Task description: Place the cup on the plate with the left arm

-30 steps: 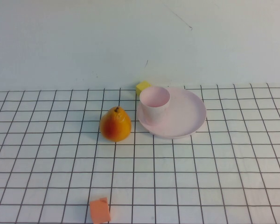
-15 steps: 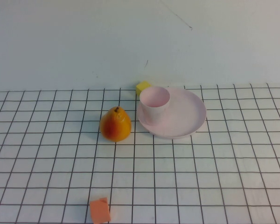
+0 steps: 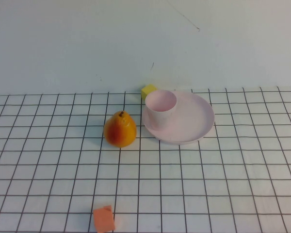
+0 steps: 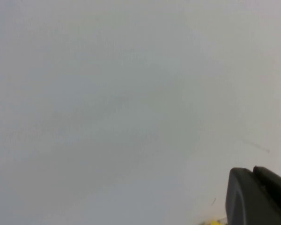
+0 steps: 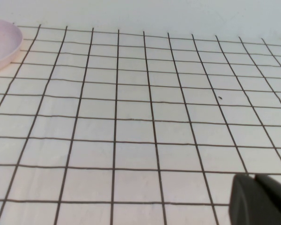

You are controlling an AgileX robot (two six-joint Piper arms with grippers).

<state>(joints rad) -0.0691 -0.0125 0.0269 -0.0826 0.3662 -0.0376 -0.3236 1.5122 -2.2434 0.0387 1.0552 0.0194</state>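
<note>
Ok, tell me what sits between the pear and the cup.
Nothing: the high view shows only bare gridded cloth between the pear and the cup, which stands on the plate. Neither tool appears there.

Pear (image 3: 120,129) and yellow block (image 3: 148,91) crowd the cup (image 3: 160,108).

**Inspector A:** Left gripper (image 4: 257,197), left wrist view: one dark grey-black block with a rounded upper corner, matte, split by a thin seam. It sits at the picture's corner.

**Inspector B:** Right gripper (image 5: 260,199), right wrist view: the same dark, rounded block with a seam, at the picture's corner. Neither arm shows in the high view.
</note>
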